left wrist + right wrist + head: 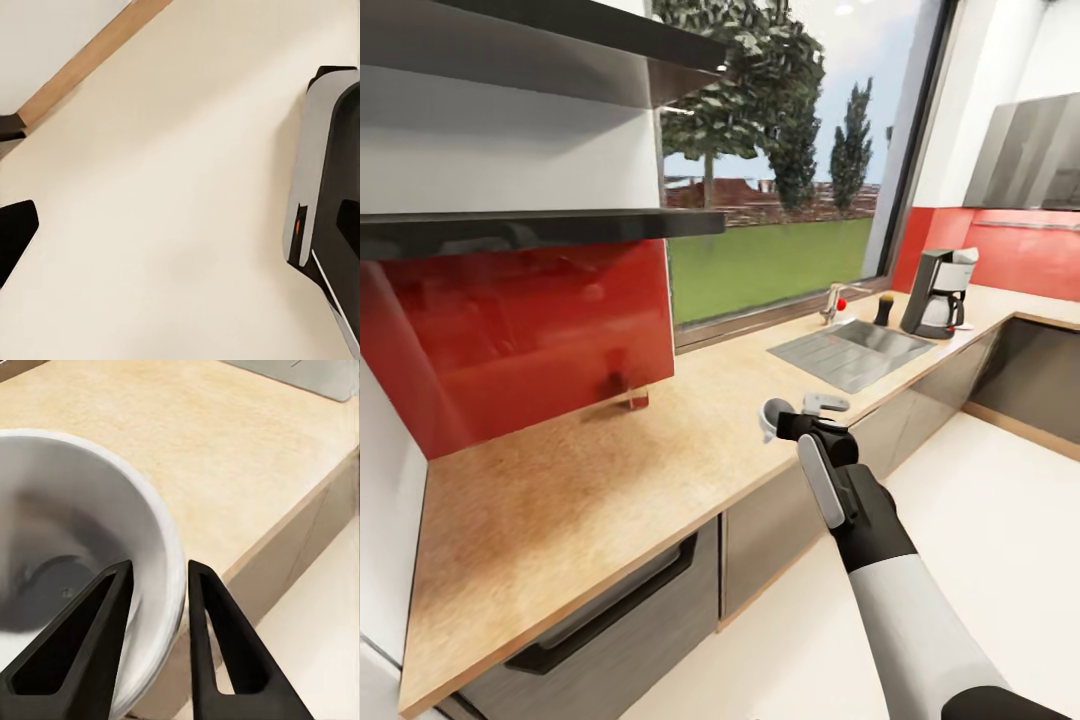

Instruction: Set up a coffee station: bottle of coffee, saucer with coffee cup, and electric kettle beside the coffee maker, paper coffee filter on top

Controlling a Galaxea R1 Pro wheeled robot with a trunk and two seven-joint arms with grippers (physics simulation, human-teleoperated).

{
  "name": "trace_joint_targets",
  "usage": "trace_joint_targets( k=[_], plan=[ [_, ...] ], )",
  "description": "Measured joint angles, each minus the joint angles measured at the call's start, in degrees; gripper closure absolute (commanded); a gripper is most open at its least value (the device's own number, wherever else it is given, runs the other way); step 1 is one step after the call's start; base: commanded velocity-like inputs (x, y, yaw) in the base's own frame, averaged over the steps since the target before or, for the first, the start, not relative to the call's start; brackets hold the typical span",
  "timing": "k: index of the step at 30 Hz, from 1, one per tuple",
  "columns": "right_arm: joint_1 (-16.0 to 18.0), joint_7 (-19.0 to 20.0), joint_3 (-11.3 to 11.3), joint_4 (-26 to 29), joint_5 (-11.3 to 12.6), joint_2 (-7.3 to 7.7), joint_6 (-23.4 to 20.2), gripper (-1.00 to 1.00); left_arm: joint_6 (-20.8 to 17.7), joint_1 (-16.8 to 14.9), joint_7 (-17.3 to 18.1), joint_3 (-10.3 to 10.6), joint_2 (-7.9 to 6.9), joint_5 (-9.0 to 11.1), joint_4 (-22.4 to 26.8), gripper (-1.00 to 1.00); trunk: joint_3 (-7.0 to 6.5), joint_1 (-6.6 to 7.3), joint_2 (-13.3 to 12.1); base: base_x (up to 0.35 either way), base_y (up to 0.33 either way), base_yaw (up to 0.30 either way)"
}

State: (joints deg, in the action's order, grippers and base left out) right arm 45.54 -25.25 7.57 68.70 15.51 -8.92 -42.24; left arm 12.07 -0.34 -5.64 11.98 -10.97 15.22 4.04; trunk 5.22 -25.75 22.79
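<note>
Right gripper [157, 577]: jaws nearly closed, pinching the rim of the coffee cup [82, 547]. One black finger [75, 645] sits inside the bowl, the other outside the wall. In the head view the same gripper [800, 412] shows at about 5 o'clock from frame centre, the white cup [772, 418] at its tip with its mouth tipped sideways (not upright).

Right arm: reaches forward from the lower right of the head view, forearm white, wrist section black, extended in a near-straight line toward the table [600, 480]. The cup hangs just over the table's front edge, near the corner of the sink [855, 352]; whether it touches the surface, cannot tell.

Left gripper: the left wrist view looks down at pale floor [172, 195] with a wooden skirting strip at about 11 o'clock and part of the robot's own grey-and-black body at 3 o'clock. One dark fingertip at 9 o'clock; jaw spacing cannot be judged.

Coffee maker [940, 292]: upright at the far end of the table, at roughly 2 o'clock from the cup, well apart from it, beyond the sink. A small dark item stands just beside the tap [842, 298], too small to identify.

Kitchen shelf [530, 228]: black slab above the red wall panel [520, 330], at 10 o'clock from the cup.
</note>
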Motion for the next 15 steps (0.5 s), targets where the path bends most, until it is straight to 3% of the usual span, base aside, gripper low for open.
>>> trace_joint_targets(
  k=[15],
  plan=[
    [0.0, 0.0, 0.0, 0.0, 0.1, 0.49, 0.0, 1.0, 0.0, 0.0, 0.0, 0.0, 0.0, 0.0, 0.1, -1.0, 0.38, 0.0, 0.0, 0.0, 0.0, -0.3]
  ],
)
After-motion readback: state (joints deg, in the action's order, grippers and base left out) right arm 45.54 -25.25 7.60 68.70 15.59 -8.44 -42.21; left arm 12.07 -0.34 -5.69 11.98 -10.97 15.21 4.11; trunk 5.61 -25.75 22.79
